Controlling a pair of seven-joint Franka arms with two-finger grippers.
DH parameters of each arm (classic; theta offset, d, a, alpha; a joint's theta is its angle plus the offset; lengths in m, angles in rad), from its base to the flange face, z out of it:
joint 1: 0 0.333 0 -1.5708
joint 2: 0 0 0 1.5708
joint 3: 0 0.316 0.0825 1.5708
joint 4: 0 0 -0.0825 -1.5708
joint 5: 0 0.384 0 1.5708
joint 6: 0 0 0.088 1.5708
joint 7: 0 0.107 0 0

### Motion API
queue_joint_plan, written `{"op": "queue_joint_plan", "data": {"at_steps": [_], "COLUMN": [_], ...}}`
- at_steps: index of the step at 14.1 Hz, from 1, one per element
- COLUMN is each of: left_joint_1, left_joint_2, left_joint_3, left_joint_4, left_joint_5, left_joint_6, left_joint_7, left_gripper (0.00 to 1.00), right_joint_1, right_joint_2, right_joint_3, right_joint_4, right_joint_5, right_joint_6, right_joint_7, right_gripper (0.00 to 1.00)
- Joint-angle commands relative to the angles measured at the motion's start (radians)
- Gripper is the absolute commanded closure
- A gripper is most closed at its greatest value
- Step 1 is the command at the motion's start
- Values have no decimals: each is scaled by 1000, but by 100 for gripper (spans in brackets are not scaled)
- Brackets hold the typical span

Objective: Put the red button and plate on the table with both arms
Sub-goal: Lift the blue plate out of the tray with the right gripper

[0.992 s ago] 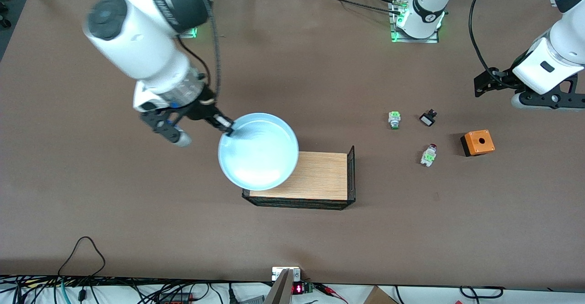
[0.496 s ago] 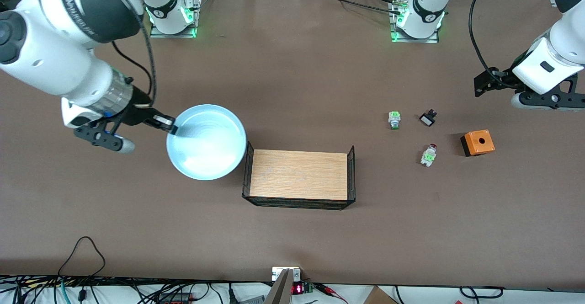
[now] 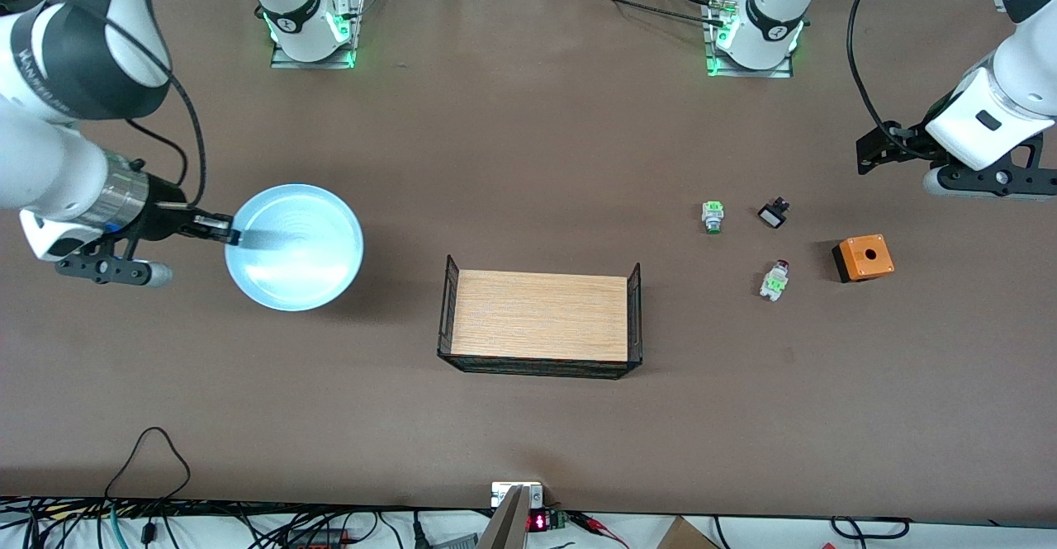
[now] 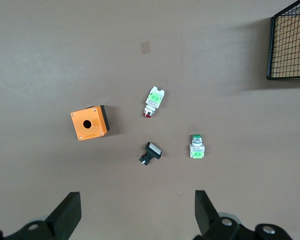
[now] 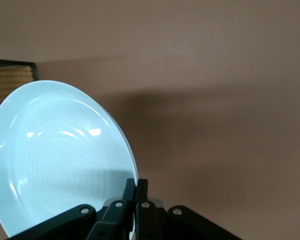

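Right gripper (image 3: pixel 221 234) is clamped on the plate's (image 3: pixel 295 247) rim, plate over the table (image 3: pixel 528 136) toward the right arm's end; hard to tell if it's touching down yet. Left gripper (image 4: pixel 135 217) waits, jaws wide apart, above the parts cluster. The red button (image 3: pixel 774 280) lies on the table beside the orange box (image 3: pixel 863 257).

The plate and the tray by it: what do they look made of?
The plate: probably glazed ceramic, perhaps melamine; its pale blue surface is glossy, with bright glare and faint rings. The tray: black wire-mesh walls, likely coated metal, around a matte floor with a wood-grain look, wood or laminate.
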Motion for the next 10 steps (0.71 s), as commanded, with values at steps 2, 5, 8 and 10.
{"op": "queue_joint_plan", "data": {"at_steps": [2,5,8,10], "left_joint_1": [0,2,2,5], "left_joint_2": [-4,-4,-4,-4], "left_joint_3": [1,2,2,2], "left_joint_4": [17,17,17,17], "left_joint_5": [13,13,12,12], "left_joint_6": [-24,-24,-24,-26], "left_joint_7": [6,6,6,8], "left_gripper": [0,0,0,0], "right_joint_1": [-66,-75,-118,-128], "right_joint_2": [-45,-46,-48,-54], "right_joint_3": [15,15,16,15], "right_joint_4": [-116,-191,-288,-360], "right_joint_5": [-52,-92,-93,-96], "right_joint_6": [6,53,134,213], "right_joint_7": [-153,-187,-265,-287], "right_gripper": [100,100,100,100]}}
